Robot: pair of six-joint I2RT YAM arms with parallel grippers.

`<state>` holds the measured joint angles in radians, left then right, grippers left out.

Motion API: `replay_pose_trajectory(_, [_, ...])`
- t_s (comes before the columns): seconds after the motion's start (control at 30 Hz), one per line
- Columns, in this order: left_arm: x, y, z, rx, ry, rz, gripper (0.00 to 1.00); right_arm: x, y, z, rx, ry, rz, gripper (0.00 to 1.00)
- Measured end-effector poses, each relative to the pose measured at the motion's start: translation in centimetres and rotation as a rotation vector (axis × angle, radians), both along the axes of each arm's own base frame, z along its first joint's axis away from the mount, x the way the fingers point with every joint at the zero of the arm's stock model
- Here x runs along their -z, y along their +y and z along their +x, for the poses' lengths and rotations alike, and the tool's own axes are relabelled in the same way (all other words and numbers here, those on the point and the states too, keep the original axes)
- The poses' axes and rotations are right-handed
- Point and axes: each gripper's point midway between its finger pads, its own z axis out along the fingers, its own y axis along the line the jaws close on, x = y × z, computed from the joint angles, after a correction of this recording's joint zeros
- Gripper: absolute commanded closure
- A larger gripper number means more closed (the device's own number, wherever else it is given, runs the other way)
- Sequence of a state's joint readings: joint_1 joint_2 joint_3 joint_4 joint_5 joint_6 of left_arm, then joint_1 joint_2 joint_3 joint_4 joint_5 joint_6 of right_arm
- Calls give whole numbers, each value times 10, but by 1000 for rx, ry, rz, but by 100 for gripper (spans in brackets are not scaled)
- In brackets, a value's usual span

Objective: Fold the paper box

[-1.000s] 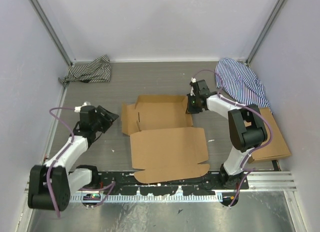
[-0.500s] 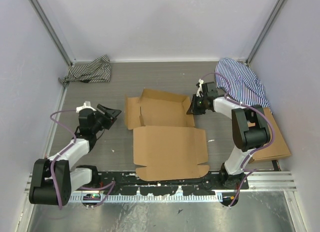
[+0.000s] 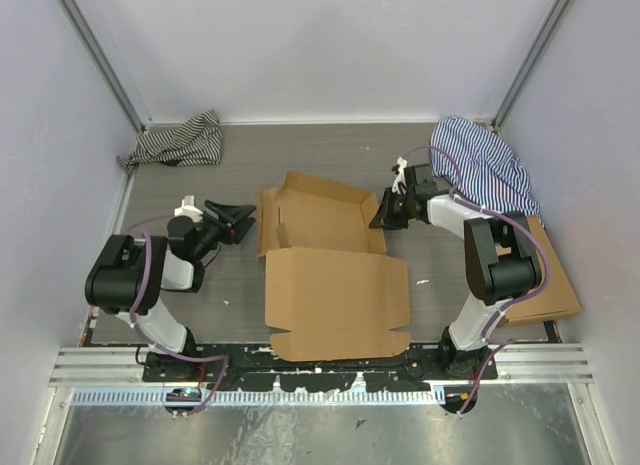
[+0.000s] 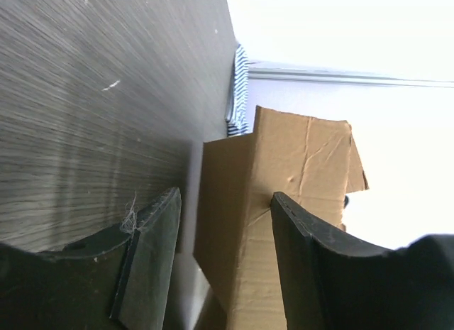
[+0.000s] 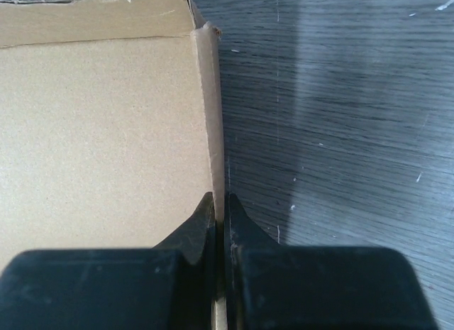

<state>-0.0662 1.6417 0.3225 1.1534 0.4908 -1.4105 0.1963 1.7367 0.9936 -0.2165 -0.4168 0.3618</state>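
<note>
The paper box (image 3: 335, 295) is a brown corrugated die-cut lying on the table's middle, with a big flat panel in front and raised flaps (image 3: 325, 210) behind. My right gripper (image 3: 385, 213) is shut on the box's right side wall. In the right wrist view the fingers (image 5: 206, 223) pinch that thin wall (image 5: 209, 117) edge-on. My left gripper (image 3: 245, 220) is open, lying low and pointing right at the box's left flap. In the left wrist view (image 4: 225, 195) that upright flap (image 4: 284, 174) stands in the gap between the open fingers. I cannot tell if it is touched.
A dark striped cloth (image 3: 175, 142) lies at the back left. A blue striped cloth (image 3: 482, 165) lies at the back right. A smooth flat cardboard rectangle (image 3: 548, 285) sits by the right wall. A metal rail (image 3: 320, 370) runs along the near edge.
My left arm has folded back and swung its open gripper right, up to the box's left flap. The box has shifted and turned slightly, with my right gripper still shut on its right wall.
</note>
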Motion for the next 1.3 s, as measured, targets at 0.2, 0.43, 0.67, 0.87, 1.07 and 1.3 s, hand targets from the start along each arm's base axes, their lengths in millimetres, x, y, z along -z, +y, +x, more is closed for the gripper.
replay_pose_trajectory(0.2, [-16, -11, -2, 42, -43, -92, 39, -2, 0, 0, -1, -4, 1, 99])
replay_pose_trajectory(0.43, [-50, -21, -7, 73, -138, -131, 39, -2, 2, -1, -6, -3, 6, 99])
replay_pose_trajectory(0.67, [-56, -34, -10, 110, -152, -141, 40, -2, 1, 0, -8, -2, -9, 99])
replay_pose_trajectory(0.87, [-61, -34, -11, 113, -164, -142, 40, -3, -2, 3, -8, -16, -61, 99])
replay_pose_trajectory(1.07, [-62, -36, -12, 121, -168, -143, 41, 1, -2, 3, -17, -31, -171, 99])
replay_pose_trajectory(1.3, [-52, -52, -7, 178, -149, -136, 46, 2, 5, 2, -33, -51, -268, 99])
